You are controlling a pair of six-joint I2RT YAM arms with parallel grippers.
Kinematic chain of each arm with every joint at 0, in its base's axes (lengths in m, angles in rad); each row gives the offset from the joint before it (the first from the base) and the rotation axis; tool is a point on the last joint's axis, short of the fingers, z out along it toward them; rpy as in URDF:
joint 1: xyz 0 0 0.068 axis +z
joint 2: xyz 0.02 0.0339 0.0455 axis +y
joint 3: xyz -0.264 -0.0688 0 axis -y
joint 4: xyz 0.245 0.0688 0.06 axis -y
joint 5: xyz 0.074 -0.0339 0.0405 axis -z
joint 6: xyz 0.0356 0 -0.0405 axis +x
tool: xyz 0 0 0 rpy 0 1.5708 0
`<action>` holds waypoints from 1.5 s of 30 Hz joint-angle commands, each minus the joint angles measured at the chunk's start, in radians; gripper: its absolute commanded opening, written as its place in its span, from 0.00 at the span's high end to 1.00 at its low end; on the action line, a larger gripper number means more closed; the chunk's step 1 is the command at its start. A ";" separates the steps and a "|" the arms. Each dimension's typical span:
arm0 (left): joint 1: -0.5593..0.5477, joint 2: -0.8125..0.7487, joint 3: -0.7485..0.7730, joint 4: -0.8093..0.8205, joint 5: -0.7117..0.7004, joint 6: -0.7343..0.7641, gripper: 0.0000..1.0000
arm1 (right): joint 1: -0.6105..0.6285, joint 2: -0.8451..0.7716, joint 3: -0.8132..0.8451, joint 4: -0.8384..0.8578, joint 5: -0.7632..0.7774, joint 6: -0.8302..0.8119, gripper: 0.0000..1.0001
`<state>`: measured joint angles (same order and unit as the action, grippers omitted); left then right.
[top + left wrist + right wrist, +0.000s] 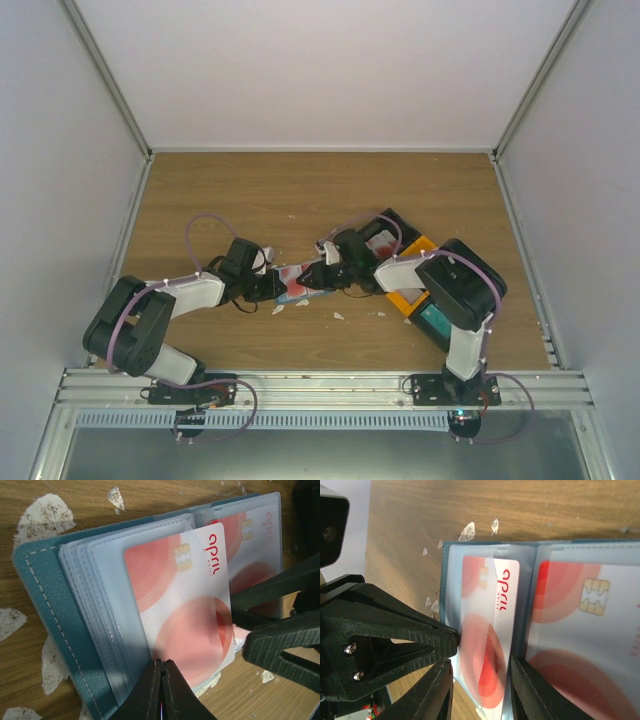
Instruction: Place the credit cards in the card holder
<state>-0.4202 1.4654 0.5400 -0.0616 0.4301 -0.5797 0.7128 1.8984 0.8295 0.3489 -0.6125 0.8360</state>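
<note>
Your left hand [162, 665] pinches a sleeve of the card holder [45, 605]. Your right hand [480, 664] stands spread around the credit card [490, 610].

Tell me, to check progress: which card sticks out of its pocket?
The card straddled by the open right gripper: its logo edge is bare; the other card lies fully under plastic.

Soft, even light from above, no hard shadows. Top view a touch grainy, pale glare upper centre. Wrist close-ups crisp mid-frame, fingers [145, 700] soft along lower edge.
</note>
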 commanded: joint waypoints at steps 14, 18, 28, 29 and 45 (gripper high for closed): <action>0.000 -0.074 0.003 -0.079 -0.103 -0.008 0.88 | 0.140 -0.016 0.206 -0.453 0.483 -0.186 0.84; -0.001 -0.036 0.004 -0.078 -0.101 -0.005 0.88 | 0.168 -0.002 0.236 -0.479 0.508 -0.201 0.90; -0.003 -0.002 0.005 -0.071 -0.092 0.004 0.88 | 0.171 -0.056 0.210 -0.439 0.534 -0.199 0.76; -0.005 -0.002 0.006 -0.072 -0.092 0.006 0.88 | 0.171 -0.070 0.205 -0.436 0.544 -0.197 0.74; -0.003 0.005 0.008 -0.067 -0.080 0.009 0.88 | 0.177 -0.005 0.237 -0.423 0.446 -0.246 0.66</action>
<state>-0.4198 1.4387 0.5480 -0.1257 0.3656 -0.5854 0.8753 1.8618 1.0447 -0.0982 -0.1081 0.6331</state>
